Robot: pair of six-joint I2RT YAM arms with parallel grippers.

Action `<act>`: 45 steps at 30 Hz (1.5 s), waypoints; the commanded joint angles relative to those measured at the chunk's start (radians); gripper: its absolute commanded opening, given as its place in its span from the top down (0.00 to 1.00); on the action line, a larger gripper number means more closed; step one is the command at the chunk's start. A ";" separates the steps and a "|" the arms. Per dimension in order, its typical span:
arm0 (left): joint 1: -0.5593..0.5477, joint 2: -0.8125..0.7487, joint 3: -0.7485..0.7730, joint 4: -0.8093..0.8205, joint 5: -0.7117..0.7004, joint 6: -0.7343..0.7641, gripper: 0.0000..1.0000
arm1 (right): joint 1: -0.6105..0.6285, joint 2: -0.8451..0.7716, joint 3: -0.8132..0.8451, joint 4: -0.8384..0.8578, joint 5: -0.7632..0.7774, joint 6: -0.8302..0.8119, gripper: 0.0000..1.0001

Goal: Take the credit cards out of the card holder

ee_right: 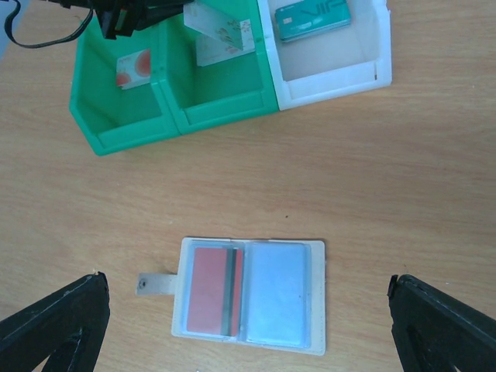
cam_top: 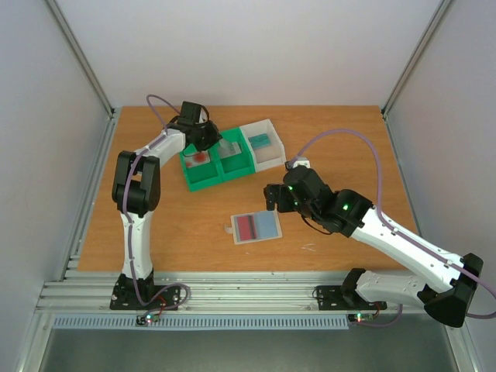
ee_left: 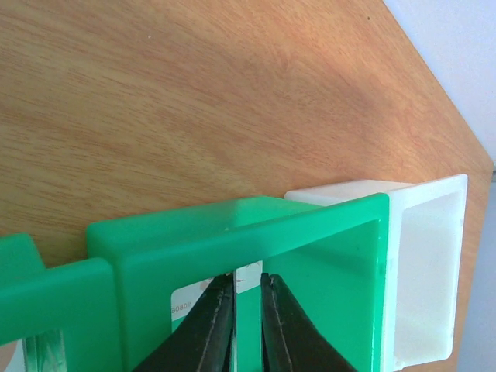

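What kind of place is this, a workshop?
Probably a robotics lab test cell: a left arm and right arm bolted to a metal rail, a wooden table boxed in by white panels, and a green tray and card holder set out.

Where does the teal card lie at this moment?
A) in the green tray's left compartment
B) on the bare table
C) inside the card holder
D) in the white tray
D: the teal card lies inside the white tray, which stands next to the green tray.

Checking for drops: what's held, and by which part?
Right gripper holds nothing. Left gripper straddles a white card at its edge in the green tray; grip uncertain.
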 commanded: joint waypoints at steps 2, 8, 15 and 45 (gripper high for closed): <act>0.001 0.023 0.023 0.010 -0.007 0.026 0.82 | -0.005 0.017 0.038 -0.012 0.030 -0.026 0.02; 0.000 0.024 0.048 -0.011 0.000 0.043 0.67 | -0.007 0.024 0.059 -0.023 0.018 -0.031 0.02; 0.001 0.012 0.068 -0.043 -0.021 0.056 0.53 | -0.007 0.031 0.059 -0.025 0.010 -0.026 0.02; -0.012 -0.434 -0.270 -0.209 0.110 0.170 0.29 | -0.010 -0.019 0.000 -0.009 -0.134 0.025 0.01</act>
